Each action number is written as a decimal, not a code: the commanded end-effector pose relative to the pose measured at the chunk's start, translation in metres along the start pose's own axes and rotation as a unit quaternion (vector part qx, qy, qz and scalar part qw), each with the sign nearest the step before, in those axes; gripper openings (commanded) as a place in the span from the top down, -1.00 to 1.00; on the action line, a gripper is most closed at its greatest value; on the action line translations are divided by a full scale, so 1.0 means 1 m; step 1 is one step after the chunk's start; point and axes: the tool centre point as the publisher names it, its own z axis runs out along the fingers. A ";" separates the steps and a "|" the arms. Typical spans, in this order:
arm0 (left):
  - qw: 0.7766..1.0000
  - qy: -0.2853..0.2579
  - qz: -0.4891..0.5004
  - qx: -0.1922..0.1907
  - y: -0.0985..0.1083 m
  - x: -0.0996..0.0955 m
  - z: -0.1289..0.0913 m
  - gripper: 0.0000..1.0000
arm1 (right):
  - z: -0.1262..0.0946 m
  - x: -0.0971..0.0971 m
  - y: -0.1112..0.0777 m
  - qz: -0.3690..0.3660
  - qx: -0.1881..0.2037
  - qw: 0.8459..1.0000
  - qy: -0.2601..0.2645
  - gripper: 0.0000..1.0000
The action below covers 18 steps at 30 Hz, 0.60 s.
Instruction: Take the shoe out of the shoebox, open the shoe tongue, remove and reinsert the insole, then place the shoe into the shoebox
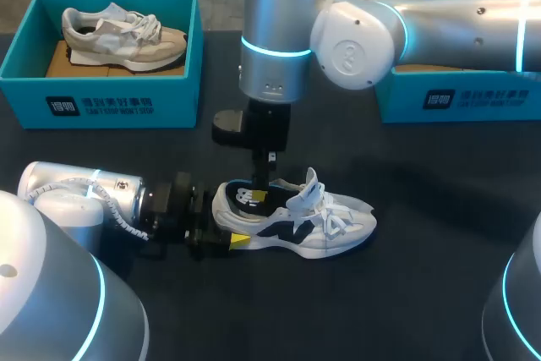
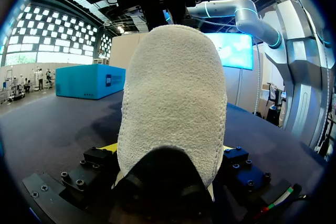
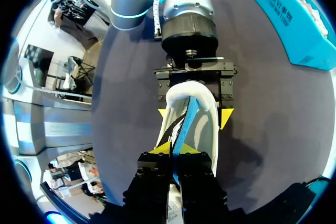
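Gripping the heel of the white sneaker [image 1: 313, 221] from both sides, the left claw [image 3: 195, 115] pins the shoe sole-down on the dark table [image 1: 423, 293]. The right claw [image 3: 176, 149] comes straight down into the shoe's mouth, just ahead of the left claw's yellow tips. The right claw's own tips are clenched on what looks like the edge of the blue insole [image 3: 185, 124], which runs from between them toward the heel.

The risk now lies in the pull. If the insole sticks, the whole sneaker may lift and twist out of the left claw's hold on the heel. If the pinch on that thin edge is shallow, the insole may slip free or fold on itself inside the shoe. The loose laces lie just beyond the right claw and could snag its fingers.

The tabletop is flat and matte. Two teal boxes stand at its far edge, well apart from both claws. The far-left box [image 1: 110, 103] holds a second shoe [image 1: 118, 35]. The right-hand box [image 1: 456, 99] sits behind the right arm, its inside hidden, and is probably where the sneaker belongs.
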 end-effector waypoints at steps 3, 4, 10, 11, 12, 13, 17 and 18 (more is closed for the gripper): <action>1.000 0.001 0.000 0.000 0.003 -0.001 0.001 1.00 | -0.006 0.004 -0.005 -0.012 -0.049 0.998 -0.022 1.00; 1.000 0.001 0.000 0.000 0.003 -0.001 0.001 1.00 | -0.007 0.004 -0.004 -0.014 -0.057 0.998 -0.026 1.00; 1.000 0.001 0.000 0.000 0.003 -0.001 0.001 1.00 | -0.011 0.002 -0.004 -0.014 -0.098 0.994 -0.054 1.00; 1.000 0.001 0.000 0.000 0.003 -0.001 0.001 1.00 | -0.013 0.002 -0.004 -0.016 -0.102 0.993 -0.058 1.00; 1.000 0.001 0.000 0.000 0.003 -0.001 0.001 1.00 | -0.014 0.002 -0.004 -0.018 -0.108 0.992 -0.061 1.00; 1.000 0.001 0.000 0.000 0.003 -0.001 0.001 1.00 | -0.015 0.002 -0.004 -0.019 -0.113 0.991 -0.064 1.00; 1.000 0.001 0.000 0.000 0.003 -0.001 0.001 1.00 | -0.019 0.002 -0.005 -0.028 -0.132 0.988 -0.075 1.00; 1.000 0.001 0.000 0.000 0.003 -0.001 0.001 1.00 | -0.020 0.002 -0.005 -0.028 -0.139 0.987 -0.077 1.00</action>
